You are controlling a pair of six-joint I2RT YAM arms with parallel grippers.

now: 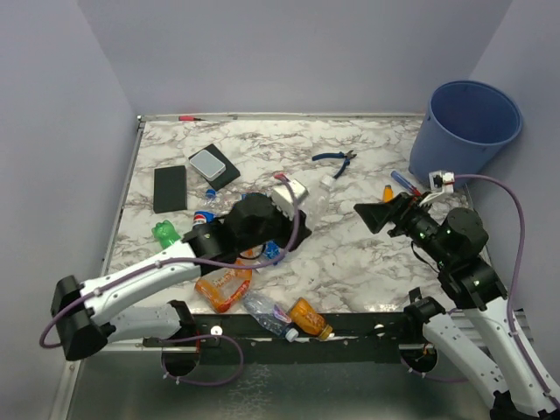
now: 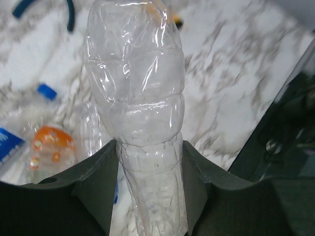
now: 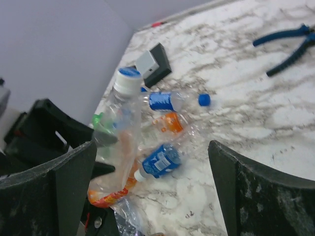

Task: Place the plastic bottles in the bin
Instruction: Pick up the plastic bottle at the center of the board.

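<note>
You have a marble-patterned table (image 1: 367, 254) carrying scattered plastic bottles (image 1: 223, 289), blue-handled pliers (image 1: 333, 161), and a flat black slab (image 1: 170, 188) near its left edge.

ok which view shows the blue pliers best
Top external: the pliers lie whole, handles and head in view. Right wrist shows only the handles, cut off by the frame edge. Left wrist catches blurred bits of the handles at its top edge.

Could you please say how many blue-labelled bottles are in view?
2. One bottle lies near the black box; the other bottle lies nearer the arms, beside an orange bottle. More may be hidden.
</note>
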